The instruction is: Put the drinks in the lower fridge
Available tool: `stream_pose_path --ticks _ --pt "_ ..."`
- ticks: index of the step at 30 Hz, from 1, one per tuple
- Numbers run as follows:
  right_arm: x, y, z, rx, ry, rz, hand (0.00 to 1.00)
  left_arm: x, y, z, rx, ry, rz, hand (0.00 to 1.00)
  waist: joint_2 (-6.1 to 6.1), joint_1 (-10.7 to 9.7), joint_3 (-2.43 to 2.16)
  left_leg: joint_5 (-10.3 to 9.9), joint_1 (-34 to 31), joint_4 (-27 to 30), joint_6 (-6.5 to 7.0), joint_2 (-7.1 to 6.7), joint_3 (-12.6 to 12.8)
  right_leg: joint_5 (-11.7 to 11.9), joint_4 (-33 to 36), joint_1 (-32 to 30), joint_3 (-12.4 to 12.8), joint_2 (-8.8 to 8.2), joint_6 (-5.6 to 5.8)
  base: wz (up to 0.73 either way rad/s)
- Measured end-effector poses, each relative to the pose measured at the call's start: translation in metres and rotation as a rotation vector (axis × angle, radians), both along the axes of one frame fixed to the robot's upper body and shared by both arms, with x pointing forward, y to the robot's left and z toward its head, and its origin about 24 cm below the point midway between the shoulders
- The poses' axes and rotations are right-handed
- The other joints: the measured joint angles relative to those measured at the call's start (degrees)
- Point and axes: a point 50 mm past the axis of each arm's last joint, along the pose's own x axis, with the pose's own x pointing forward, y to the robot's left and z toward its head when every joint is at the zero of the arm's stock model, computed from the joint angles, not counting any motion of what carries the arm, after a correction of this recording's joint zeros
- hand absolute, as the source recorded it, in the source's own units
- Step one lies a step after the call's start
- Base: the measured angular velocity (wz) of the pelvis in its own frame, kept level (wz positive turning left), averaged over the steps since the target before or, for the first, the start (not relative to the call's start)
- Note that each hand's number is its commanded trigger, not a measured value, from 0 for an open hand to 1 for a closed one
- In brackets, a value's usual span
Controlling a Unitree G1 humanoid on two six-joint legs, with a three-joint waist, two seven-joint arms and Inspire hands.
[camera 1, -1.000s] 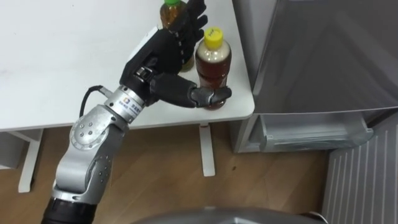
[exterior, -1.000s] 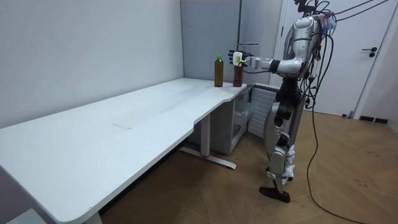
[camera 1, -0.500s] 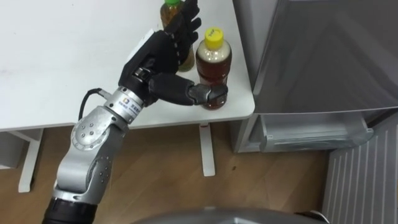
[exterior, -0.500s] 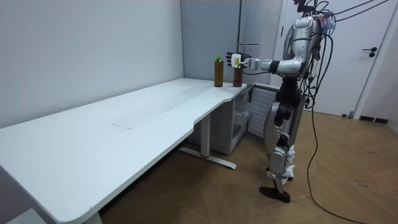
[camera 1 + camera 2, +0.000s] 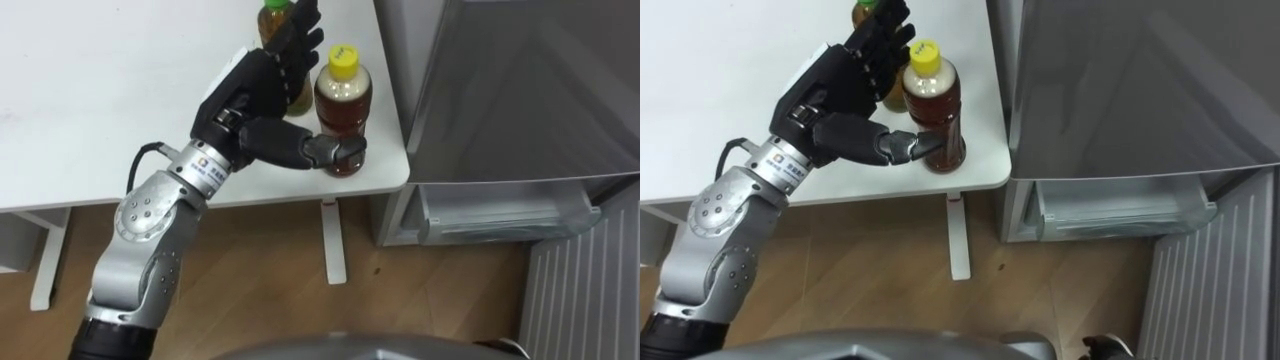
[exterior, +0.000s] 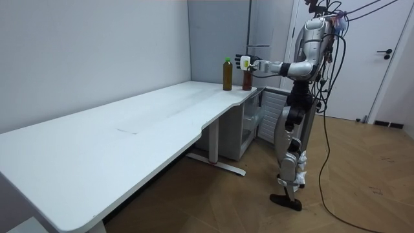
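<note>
A brown drink bottle with a yellow cap stands upright near the white table's right front corner. A second bottle with a green cap stands just behind it to the left. My left hand reaches between the two bottles. Its straight fingers pass the yellow-capped bottle's left side, and the thumb is held in front of the bottle, near cap height. The hand is open. In the room view I stand at the table's end with the left hand held out at the bottles.
A grey fridge stands right beside the table, its lower compartment open at the front. Wooden floor lies below, with the table leg under the corner. The long white tabletop stretches to the room view's left.
Since a second ago the left hand has barely moved. Both bottles stand where they were.
</note>
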Motion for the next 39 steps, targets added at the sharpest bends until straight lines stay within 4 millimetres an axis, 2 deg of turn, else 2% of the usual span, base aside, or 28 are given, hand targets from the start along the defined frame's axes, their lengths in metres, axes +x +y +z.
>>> stream_pose_path --ticks 11,26,27,29,30,31,39 --pt "0.0002 -0.0005 0.0001 -0.01 -0.004 0.0 0.0 0.0 0.0 0.0 0.001 0.0 0.0 0.0 -0.02 -0.01 -0.01 0.0 -0.01 0.1 0.0 0.0 0.0 0.03 0.01 0.06 0.01 0.0 -0.05 0.0" --pt "0.0044 0.0004 0.0006 -0.009 -0.023 0.012 0.0 -0.0009 -0.0043 -0.0077 0.086 0.014 -0.006 0.0 -0.39 -0.17 -0.09 0.0 0.01 0.07 0.0 0.0 0.08 0.03 0.02 0.11 -0.07 -0.01 -0.05 0.0" --pt "0.0054 0.0006 0.0007 -0.008 -0.028 0.014 0.0 -0.0009 -0.0043 -0.0077 0.086 0.014 -0.006 0.14 -0.39 -0.16 -0.09 0.0 0.0 0.07 0.0 0.0 0.09 0.03 0.02 0.13 -0.07 -0.01 -0.05 0.0" --pt "0.0067 0.0007 0.0009 -0.008 -0.034 0.015 0.0 -0.0009 -0.0044 -0.0076 0.086 0.013 -0.008 0.56 -0.39 -0.17 -0.09 0.0 -0.01 0.07 0.0 0.01 0.11 0.03 0.01 0.18 -0.07 -0.01 -0.04 0.0" --pt "0.0072 0.0008 0.001 -0.007 -0.036 0.016 0.0 -0.001 -0.0044 -0.0076 0.086 0.013 -0.008 0.6 -0.39 -0.18 -0.09 0.0 -0.01 0.06 0.0 0.01 0.11 0.03 0.01 0.2 -0.07 -0.01 -0.05 0.0" --pt "0.0073 0.0008 0.001 -0.007 -0.037 0.016 0.0 -0.001 -0.0044 -0.0076 0.086 0.013 -0.008 1.0 -0.39 -0.17 -0.09 0.0 0.02 0.06 0.0 0.01 0.12 0.03 0.02 0.19 -0.08 -0.01 -0.05 0.0" --pt "0.0076 0.0008 0.001 -0.008 -0.039 0.016 0.0 -0.0009 -0.004 -0.0075 0.086 0.012 -0.007 1.0 -0.38 -0.15 -0.1 0.01 0.04 0.04 0.0 0.01 0.12 0.03 -0.01 0.18 -0.06 -0.01 -0.04 0.0"
